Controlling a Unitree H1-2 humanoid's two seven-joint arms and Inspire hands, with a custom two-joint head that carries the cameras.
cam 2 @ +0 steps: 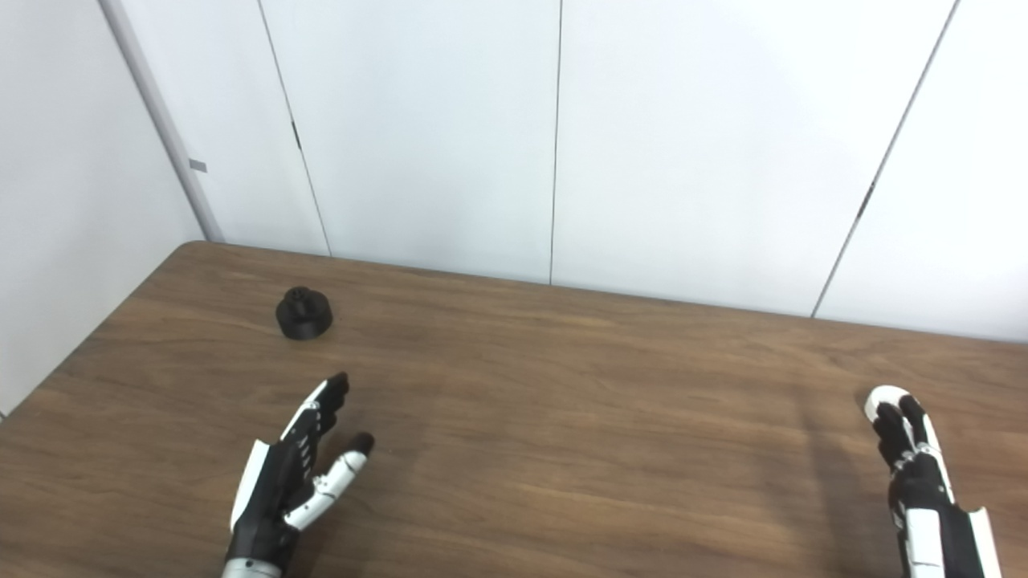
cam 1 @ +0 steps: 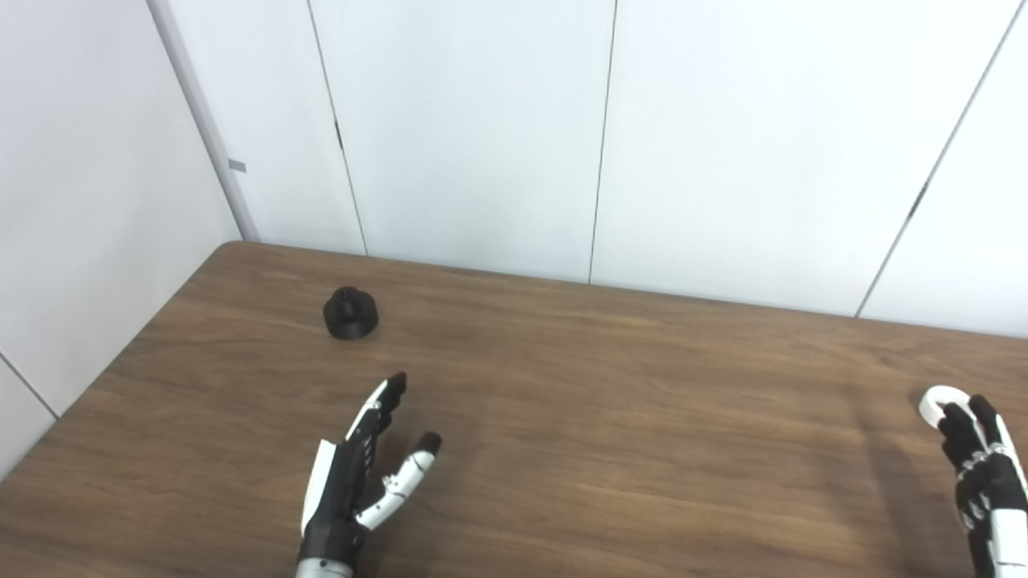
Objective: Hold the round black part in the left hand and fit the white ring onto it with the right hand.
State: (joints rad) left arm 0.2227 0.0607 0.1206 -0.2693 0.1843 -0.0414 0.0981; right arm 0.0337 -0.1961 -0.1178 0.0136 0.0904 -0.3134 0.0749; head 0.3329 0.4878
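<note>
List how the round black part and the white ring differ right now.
Colour: the round black part is black; the white ring is white. Place: the black part sits far left on the table, the ring near the right edge. Shape: the black part is a solid puck with a knob on top; the ring looks flat and open-centred. Access: the black part lies clear of the open left hand, while the right hand partly covers the ring. Both rest on the table.

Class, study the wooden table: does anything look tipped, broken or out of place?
Nothing stands out. The round black part sits upright, far left on the brown wooden table; the white ring lies flat by the right robot hand. The left robot hand is open.
</note>
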